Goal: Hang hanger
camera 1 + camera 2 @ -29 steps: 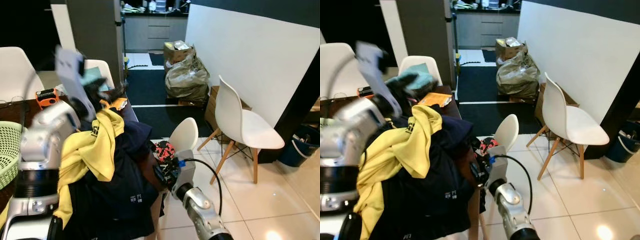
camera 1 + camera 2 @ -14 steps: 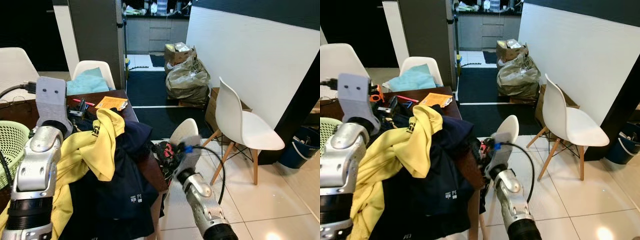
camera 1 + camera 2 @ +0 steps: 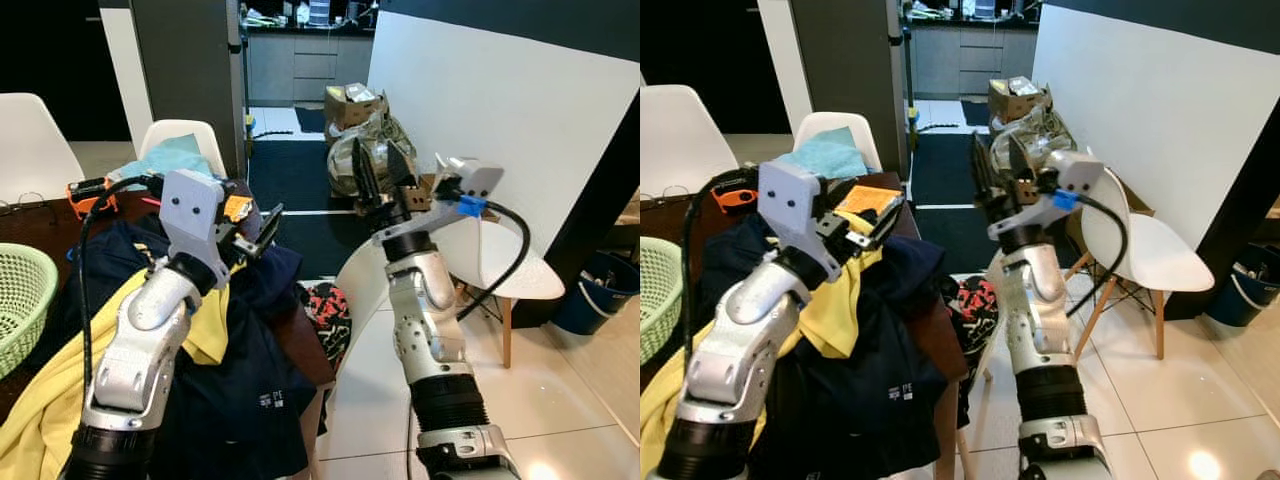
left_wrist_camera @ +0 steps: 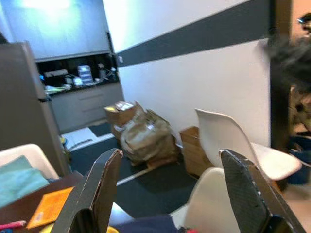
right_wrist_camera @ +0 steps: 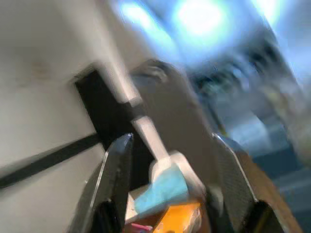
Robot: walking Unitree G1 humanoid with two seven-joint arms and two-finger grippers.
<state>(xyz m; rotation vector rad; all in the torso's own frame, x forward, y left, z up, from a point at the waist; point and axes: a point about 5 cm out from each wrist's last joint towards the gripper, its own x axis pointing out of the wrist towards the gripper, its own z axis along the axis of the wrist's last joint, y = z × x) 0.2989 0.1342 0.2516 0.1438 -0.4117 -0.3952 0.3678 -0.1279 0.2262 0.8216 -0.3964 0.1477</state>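
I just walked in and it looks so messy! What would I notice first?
Probably the two silver arms raised in front: the left gripper over the clothes, the right gripper held high, both with open, empty fingers. Under them a yellow shirt and dark clothes are heaped on the brown table. A white chair stands by the wall.
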